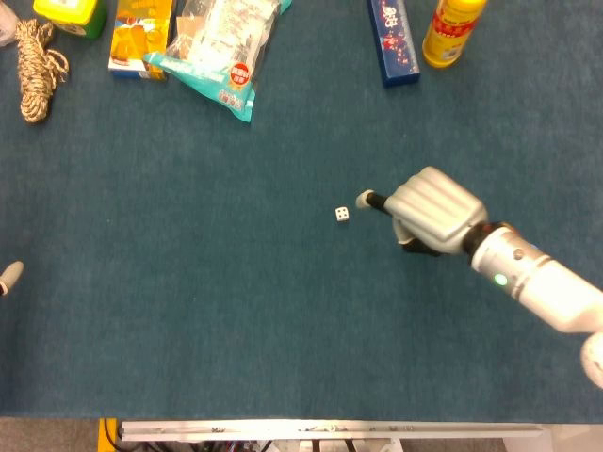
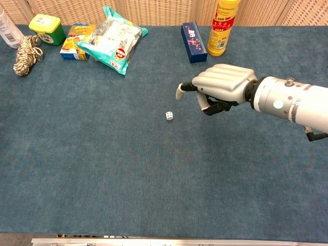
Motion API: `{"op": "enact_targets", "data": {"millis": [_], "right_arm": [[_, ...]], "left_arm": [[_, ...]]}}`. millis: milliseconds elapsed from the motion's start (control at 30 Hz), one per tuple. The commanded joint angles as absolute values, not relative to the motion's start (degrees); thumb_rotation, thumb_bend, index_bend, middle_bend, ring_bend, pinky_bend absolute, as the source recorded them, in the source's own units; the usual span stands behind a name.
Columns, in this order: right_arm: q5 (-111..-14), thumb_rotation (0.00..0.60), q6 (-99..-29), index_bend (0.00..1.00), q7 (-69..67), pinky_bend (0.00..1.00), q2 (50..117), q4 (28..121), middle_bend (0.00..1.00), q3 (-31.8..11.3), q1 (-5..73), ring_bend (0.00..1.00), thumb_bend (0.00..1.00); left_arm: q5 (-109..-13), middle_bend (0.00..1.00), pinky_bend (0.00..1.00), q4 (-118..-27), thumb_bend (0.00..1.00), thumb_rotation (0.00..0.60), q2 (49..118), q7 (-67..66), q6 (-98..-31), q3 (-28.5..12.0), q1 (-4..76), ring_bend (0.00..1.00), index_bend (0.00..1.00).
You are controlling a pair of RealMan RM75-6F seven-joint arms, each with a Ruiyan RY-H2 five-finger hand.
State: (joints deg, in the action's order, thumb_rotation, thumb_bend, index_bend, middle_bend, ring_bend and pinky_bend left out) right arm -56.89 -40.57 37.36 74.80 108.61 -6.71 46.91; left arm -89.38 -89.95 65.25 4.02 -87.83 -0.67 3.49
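The right hand [image 1: 429, 212] is hovering just right of the small white die [image 1: 342, 215], holding nothing, one finger stretched toward it and the rest curled under. The die is sitting alone on the blue table mat [image 1: 188, 311], apart from that fingertip. At the far left edge, the left hand [image 1: 9, 276] is showing only a pale fingertip, so its state is impossible to tell.

table [image 2: 102, 179]: blue felt | centre: dice [image 2: 169, 116] | far edge: rope [image 2: 25, 55], snack bag [image 2: 110, 38], boxes, yellow bottle [image 2: 223, 25]
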Motion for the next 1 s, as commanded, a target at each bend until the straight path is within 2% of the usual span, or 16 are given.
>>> {"op": "enact_targets", "data": {"millis": [33,400,1000], "right_arm": [[-54.0,0.483,-40.4,0.25,39.1,1.00,77.2,107.0,1.00,-5.3,49.5,1.00,1.00],[-47.9,0.482,-41.0,0.25,39.2,1.00,84.1,99.6,1.00,-2.1,54.3,1.00,1.00],[-46.9,0.481,-40.5,0.25,35.1,1.00,89.2,93.6,1.00,-1.1,58.1,1.00,1.00]], "left_arm": [[-89.4,0.18,0.00,-90.0,0.15,0.600,65.2,4.0,-87.8,-0.7,3.5,0.10,0.13],[-89.1,0.18,0.00,-89.5,0.15,0.600,65.0,4.6,-88.4,-0.6,2.9,0.10,0.13],[-88.9,0.18,0.00,-88.5,0.15,0.600,65.0,5.7,-88.6,-0.7,2.6,0.10,0.13]]}}
